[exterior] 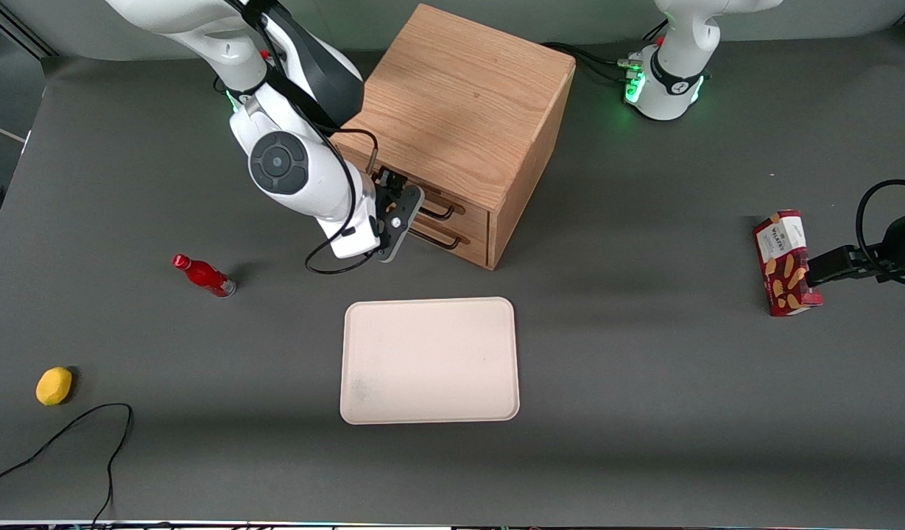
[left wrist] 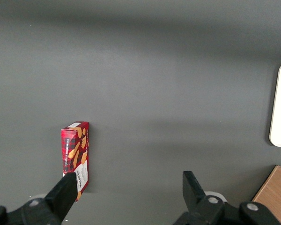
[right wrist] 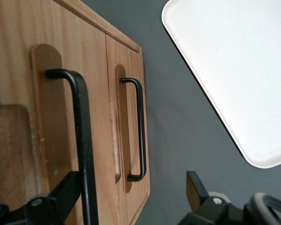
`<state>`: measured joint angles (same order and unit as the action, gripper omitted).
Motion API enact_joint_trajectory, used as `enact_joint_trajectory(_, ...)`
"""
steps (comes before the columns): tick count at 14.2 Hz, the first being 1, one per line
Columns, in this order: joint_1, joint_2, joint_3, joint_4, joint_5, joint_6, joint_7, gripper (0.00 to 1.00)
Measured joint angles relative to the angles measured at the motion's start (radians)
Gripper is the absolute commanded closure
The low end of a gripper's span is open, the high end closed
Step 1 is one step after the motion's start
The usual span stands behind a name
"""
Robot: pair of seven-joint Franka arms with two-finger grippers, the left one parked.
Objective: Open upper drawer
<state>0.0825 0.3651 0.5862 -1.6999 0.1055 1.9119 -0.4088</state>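
Currently: upper drawer (exterior: 452,208), shut, in oak cabinet (exterior: 459,118) mid-desk near the far edge; tool (right wrist: 131,197) open, its fingers straddling the black handle (right wrist: 82,140), positioned for a pull.

Arm (exterior: 290,140) upper left of frame: glossy white shell; dark grey round joint cap; black cables looped alongside; gripper (exterior: 397,213) black with grey fingers; green base light.
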Motion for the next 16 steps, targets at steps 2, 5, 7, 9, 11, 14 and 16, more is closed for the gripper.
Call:
enact_joint_trajectory(2, 0.007, 0.014, 0.0, -0.007, 0.0, 0.018, 0.0, 0.0)
enact_joint_trajectory(5, 0.008, 0.024, -0.001, -0.011, 0.0, 0.041, 0.0, 0.0)
enact_joint_trajectory(7, 0.008, 0.025, -0.005, -0.011, 0.0, 0.044, 0.0, 0.0)
enact_joint_trajectory(9, 0.008, 0.026, -0.027, -0.007, -0.001, 0.058, 0.0, 0.0)
enact_joint_trajectory(11, 0.006, 0.037, -0.07, 0.017, -0.003, 0.086, -0.008, 0.0)
enact_joint_trajectory(14, 0.002, 0.074, -0.127, 0.087, -0.003, 0.092, -0.024, 0.0)
enact_joint_trajectory(16, 0.002, 0.096, -0.162, 0.134, -0.003, 0.092, -0.037, 0.0)
